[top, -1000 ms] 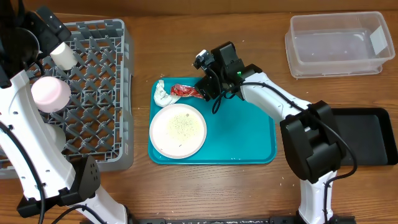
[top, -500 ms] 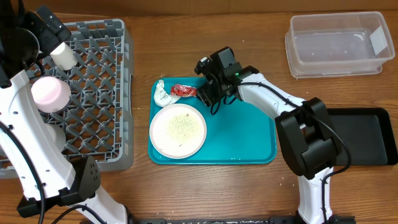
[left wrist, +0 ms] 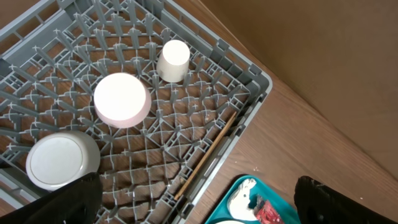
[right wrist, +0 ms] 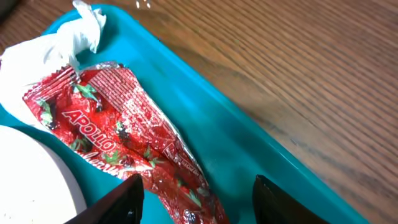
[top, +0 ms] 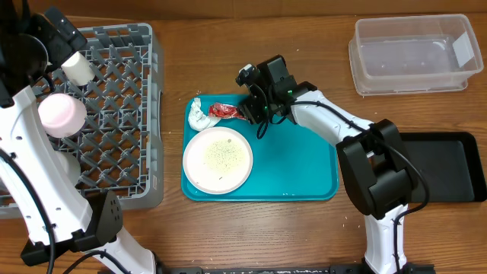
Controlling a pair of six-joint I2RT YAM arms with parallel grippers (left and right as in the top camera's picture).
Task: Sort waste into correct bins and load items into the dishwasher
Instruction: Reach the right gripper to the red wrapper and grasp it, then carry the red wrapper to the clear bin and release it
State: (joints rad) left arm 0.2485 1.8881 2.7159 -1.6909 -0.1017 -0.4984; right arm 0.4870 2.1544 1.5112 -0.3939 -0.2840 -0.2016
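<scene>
A red snack wrapper (top: 224, 111) lies at the back of the teal tray (top: 297, 171), beside a crumpled white tissue (top: 199, 116) and a white plate (top: 218, 159). My right gripper (top: 253, 114) is closing right over the wrapper's near end; in the right wrist view the wrapper (right wrist: 130, 143) runs between the two fingertips (right wrist: 196, 202). My left gripper (left wrist: 199, 202) is open and empty, high above the grey dish rack (top: 144, 190), which holds a pink bowl (left wrist: 122, 99), a white cup (left wrist: 173, 60), a white bowl (left wrist: 61, 160) and a chopstick (left wrist: 207, 155).
A clear plastic bin (top: 415, 53) stands at the back right. A black bin (top: 460, 167) sits at the right edge. The tray's right half (top: 293, 164) is bare.
My right gripper came down slightly over the wrapper's end and is closing. The left arm has not moved.
</scene>
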